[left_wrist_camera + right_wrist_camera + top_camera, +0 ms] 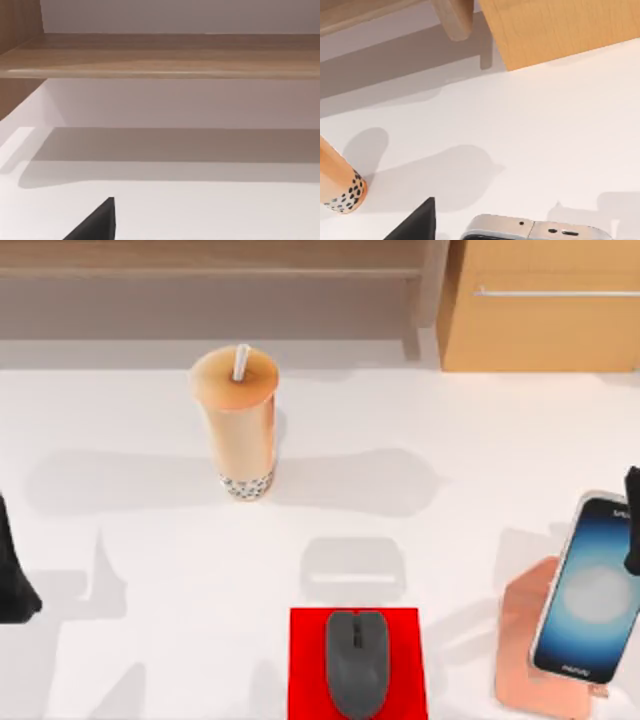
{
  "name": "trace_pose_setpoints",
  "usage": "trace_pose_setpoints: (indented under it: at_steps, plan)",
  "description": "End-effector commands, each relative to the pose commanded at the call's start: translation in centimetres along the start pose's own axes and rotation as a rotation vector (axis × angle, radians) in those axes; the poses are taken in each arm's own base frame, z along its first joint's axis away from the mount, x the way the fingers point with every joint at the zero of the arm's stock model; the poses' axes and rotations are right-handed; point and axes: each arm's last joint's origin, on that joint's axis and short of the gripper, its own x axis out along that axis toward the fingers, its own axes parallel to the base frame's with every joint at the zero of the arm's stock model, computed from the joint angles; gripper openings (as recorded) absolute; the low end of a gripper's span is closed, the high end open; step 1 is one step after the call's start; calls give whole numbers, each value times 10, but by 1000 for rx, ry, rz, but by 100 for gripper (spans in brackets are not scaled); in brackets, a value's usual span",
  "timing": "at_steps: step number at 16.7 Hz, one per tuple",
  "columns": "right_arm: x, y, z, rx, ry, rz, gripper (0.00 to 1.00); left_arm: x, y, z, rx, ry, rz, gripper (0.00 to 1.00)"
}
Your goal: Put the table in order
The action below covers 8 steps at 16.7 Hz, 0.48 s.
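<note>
The white table spans the whole scene. A bubble tea cup with a straw stands upright left of centre, toward the back. At the front edge, a dark mouse lies on a red mat. At the right, a phone leans on a pink stand, with the right gripper at its upper edge; I cannot tell its grip. The left gripper sits at the left edge; opening unclear. A wooden cabinet stands back right
</note>
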Motion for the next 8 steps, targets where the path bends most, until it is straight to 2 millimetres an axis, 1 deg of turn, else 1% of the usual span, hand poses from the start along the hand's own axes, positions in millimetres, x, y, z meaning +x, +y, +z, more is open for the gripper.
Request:
trace_pose_setpoints:
  at_steps: [2, 4, 8]
  plan:
    - [-2, -16, 3, -32, -100, 43, 100, 0, 0, 0, 0, 0, 0, 100]
    - [-4, -32, 1, -81, -204, 61, 100, 0, 0, 0, 0, 0, 0, 100]
    - [1, -61, -14, -204, -378, 31, 100, 0, 0, 0, 0, 0, 0, 100]
